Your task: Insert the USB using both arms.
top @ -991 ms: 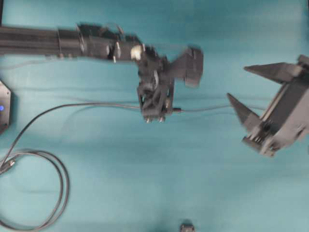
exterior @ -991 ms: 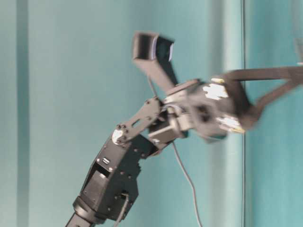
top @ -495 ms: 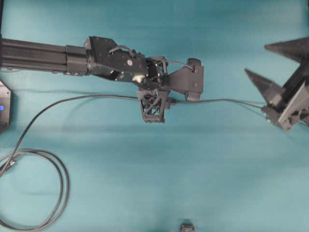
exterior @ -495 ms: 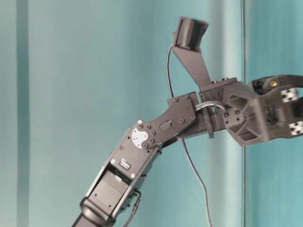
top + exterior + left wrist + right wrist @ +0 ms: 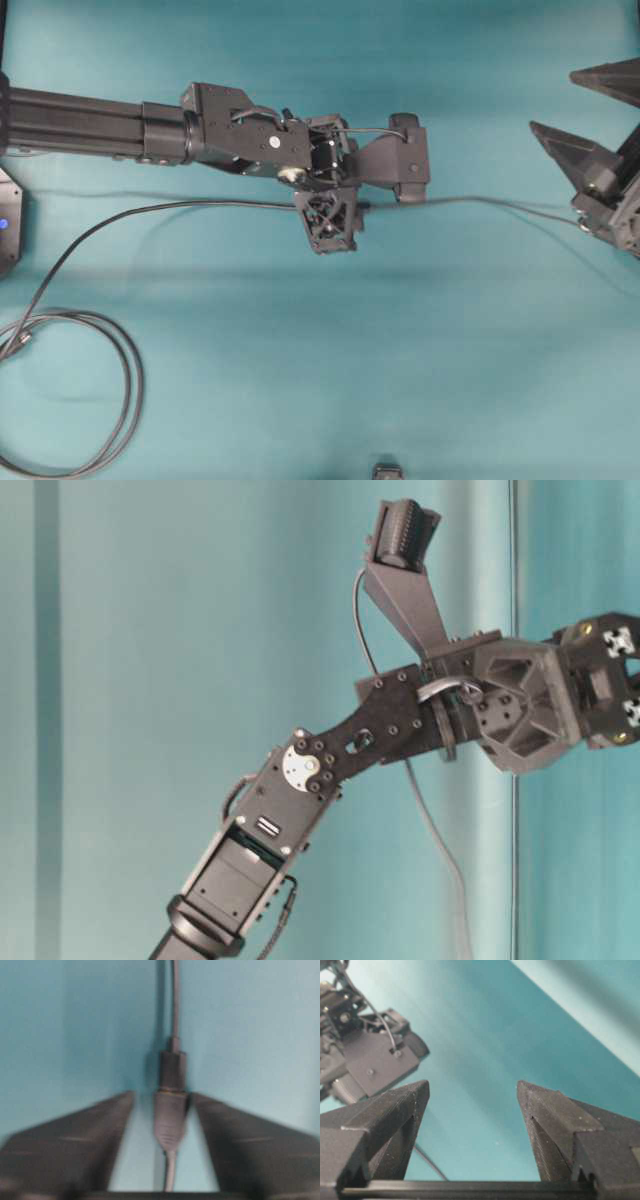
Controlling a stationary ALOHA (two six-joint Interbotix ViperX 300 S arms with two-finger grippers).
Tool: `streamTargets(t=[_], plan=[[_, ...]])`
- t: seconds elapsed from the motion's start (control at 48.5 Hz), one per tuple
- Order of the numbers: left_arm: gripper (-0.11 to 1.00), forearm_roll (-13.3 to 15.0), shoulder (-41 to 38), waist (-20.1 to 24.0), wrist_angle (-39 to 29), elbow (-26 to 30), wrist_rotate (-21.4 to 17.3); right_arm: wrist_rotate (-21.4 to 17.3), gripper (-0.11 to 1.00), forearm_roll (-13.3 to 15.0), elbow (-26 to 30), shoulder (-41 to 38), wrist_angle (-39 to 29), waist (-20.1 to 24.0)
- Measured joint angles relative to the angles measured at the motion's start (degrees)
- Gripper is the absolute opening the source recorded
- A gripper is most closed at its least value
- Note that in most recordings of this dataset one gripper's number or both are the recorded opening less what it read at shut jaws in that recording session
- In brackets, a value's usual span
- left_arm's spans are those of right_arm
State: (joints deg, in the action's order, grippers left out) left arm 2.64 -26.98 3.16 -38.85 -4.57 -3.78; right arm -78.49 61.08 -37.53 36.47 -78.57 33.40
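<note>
Plug bodies [image 5: 171, 1105] sit mated between your left gripper [image 5: 162, 1102] jaws, now parted off them; right gripper [image 5: 472, 1092] gapes empty. Light, stiff collars on limp cable [image 5: 150, 208] — you'd grip the collars, never the cable.

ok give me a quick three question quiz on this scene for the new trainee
1. True or false: the black lattice right claw is gripping a cable.
2. What sits between the fingers of the black lattice left claw? A) the dark-grey mated USB connector on its thin cable; B) a silver screwdriver; C) nothing.
3. Fill in: in the overhead view the looped black cable lies at the lower ___.
Key: 1 false; 2 A; 3 left.
</note>
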Motion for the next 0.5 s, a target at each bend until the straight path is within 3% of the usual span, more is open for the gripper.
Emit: streamTargets(t=[0.062,0.33,0.495], plan=[[0.88,0.09,0.09,-0.53,-0.7,0.62,0.0,-0.09,0.78,0.0,-0.44,0.79,0.35,0.0],[0.85,0.0,4.31,-2.11,-6.15,1.23,0.44,-1.05,0.78,-0.09,-2.72,5.01,1.23,0.0],[0.85,0.0,9.93,-2.02,-7.82,0.0,3.6,-2.2,0.78,-0.09,-4.66,9.05,2.46,-0.09]])
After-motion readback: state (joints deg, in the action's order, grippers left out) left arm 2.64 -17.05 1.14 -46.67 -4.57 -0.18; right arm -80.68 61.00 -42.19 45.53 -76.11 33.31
